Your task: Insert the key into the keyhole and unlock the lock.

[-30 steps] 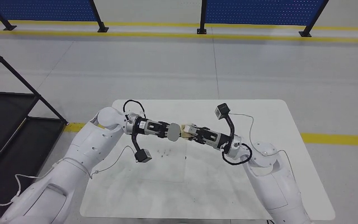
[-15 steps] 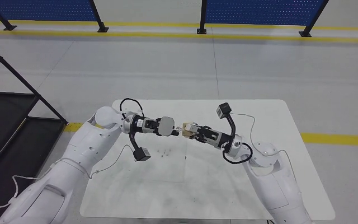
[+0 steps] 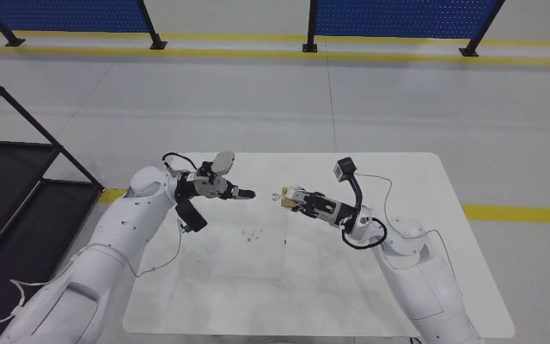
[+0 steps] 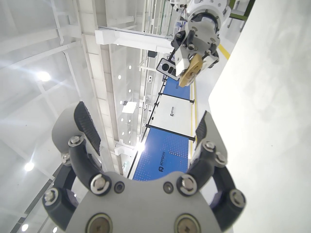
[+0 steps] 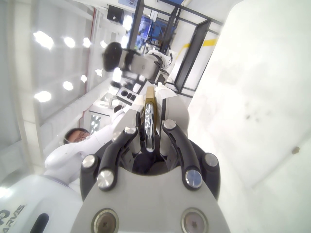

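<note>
Left gripper (image 3: 244, 193) hangs above the far left part of the white table (image 3: 412, 258), its jaws spread wide and holding nothing. In the left wrist view both ribbed black pads (image 4: 86, 124) stand well apart with open space between them. It points right, toward the other arm.

Right gripper (image 3: 290, 199) hangs above the far middle of the table, just right of the left one, with a clear gap between the two. Its white fingers are clamped on the brass lock (image 4: 190, 71) from both sides and hold it in the air, off the table. In the right wrist view the lock sits edge-on between the fingers. Its silver shackle (image 5: 148, 132) is turned back toward the wrist, and the brass body points away toward the left gripper. In the top view a small pale tip (image 3: 277, 197) sticks out at the lock's left end, too small to make out what it is.

Dark specks (image 3: 252, 232) lie on the table nearer than the grippers. A black rack (image 3: 34, 189) stands on the floor at the left, and blue barriers (image 3: 86, 13) line the far side.
</note>
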You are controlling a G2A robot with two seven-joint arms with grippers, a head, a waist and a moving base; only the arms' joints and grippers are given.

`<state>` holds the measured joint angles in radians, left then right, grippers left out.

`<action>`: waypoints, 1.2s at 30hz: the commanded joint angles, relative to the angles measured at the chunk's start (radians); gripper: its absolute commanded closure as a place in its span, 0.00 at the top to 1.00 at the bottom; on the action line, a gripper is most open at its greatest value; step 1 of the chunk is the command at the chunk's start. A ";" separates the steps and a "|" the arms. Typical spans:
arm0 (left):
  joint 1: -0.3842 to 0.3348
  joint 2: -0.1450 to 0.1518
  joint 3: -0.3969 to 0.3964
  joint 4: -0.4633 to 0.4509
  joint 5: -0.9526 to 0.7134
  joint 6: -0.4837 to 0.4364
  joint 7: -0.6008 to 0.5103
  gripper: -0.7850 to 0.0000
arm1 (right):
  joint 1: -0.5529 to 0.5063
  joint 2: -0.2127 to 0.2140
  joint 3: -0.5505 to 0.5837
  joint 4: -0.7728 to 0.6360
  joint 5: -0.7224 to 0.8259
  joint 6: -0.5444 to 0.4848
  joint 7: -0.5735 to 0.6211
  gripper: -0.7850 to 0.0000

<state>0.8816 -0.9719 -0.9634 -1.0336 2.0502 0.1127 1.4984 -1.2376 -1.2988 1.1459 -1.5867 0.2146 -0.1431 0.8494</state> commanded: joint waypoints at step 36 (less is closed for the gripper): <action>-0.044 -0.026 -0.034 0.192 -0.953 -1.125 -0.992 1.00 | 0.000 0.000 0.000 0.000 0.000 0.000 0.000 0.00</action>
<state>0.8273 -0.9967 -1.0031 -0.8404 1.1450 -1.0123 0.5301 -1.2377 -1.2989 1.1460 -1.5868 0.2144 -0.1431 0.8495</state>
